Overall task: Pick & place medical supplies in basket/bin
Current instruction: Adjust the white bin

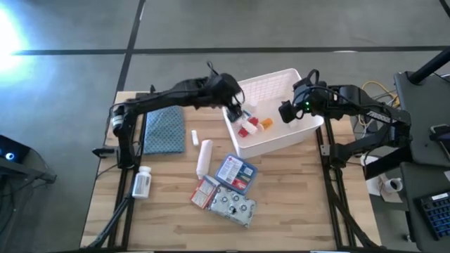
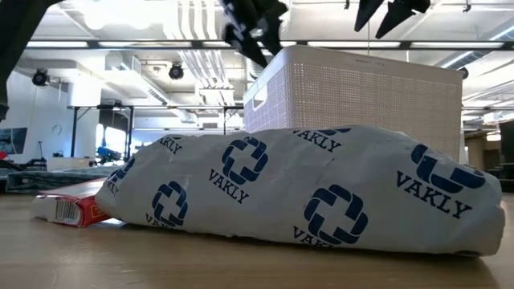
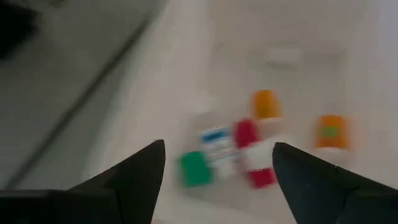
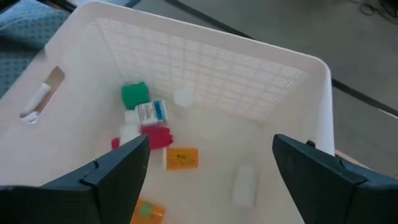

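Left gripper [image 1: 238, 111]: we see it over the bin's left end — jaws spread, holding nothing.
Right gripper [image 1: 287, 112]: over the bin's right side; jaws wide apart, empty.
Bin [image 1: 271, 90]: on the surface's far right part.
In bin: green roll [image 4: 134, 94], small orange item [image 4: 182, 158], red-and-white pieces.
On surface: white pill bottle [image 1: 143, 183], blue-white flat box [image 1: 235, 173], silvery dotted pouch [image 1: 234, 206] — we note all lie outside the bin.

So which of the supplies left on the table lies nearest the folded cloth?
The small white stick, just right of the cloth; the white tube and pill bottle lie farther off.
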Available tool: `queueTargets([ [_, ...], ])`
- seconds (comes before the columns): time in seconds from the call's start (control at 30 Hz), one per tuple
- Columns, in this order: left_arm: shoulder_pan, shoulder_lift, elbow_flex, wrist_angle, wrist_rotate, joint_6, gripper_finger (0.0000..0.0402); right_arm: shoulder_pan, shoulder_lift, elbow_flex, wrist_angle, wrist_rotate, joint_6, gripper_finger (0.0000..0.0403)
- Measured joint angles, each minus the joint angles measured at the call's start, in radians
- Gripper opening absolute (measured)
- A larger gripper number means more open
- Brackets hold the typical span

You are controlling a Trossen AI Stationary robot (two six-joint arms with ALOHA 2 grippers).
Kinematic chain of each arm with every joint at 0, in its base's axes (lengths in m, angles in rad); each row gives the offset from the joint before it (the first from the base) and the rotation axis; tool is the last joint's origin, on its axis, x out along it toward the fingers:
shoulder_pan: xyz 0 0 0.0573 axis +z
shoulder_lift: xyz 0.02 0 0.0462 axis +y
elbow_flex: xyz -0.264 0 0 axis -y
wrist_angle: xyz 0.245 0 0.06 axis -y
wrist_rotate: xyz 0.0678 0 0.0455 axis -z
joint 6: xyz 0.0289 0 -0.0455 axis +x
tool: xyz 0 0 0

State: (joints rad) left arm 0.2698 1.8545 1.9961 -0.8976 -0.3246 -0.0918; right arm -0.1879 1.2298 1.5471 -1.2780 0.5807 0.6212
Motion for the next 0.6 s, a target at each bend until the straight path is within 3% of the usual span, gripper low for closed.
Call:
queueTargets([
  [0.13, -0.021, -0.036, 0.012, -0.039, -0.088, 0.055, 0.0283, -0.015, 0.001, -0.001, -0.048, 0.052, 0.062, 0.0329],
  [0.3, -0.015, -0.176, -0.068, -0.064, -0.121, -0.026, 0.0283, -0.122, 0.0, -0.002, -0.281, 0.132, 0.346, 0.0328],
  [0.5, -0.015, -0.366, -0.386, -0.061, -0.114, -0.251, 0.0283, -0.271, -0.004, -0.026, -0.29, 0.103, 0.374, 0.0327],
  [0.6, -0.014, -0.48, -0.58, 0.062, -0.082, -0.381, 0.0283, -0.366, 0.005, -0.053, -0.278, 0.086, 0.375, 0.0327],
])
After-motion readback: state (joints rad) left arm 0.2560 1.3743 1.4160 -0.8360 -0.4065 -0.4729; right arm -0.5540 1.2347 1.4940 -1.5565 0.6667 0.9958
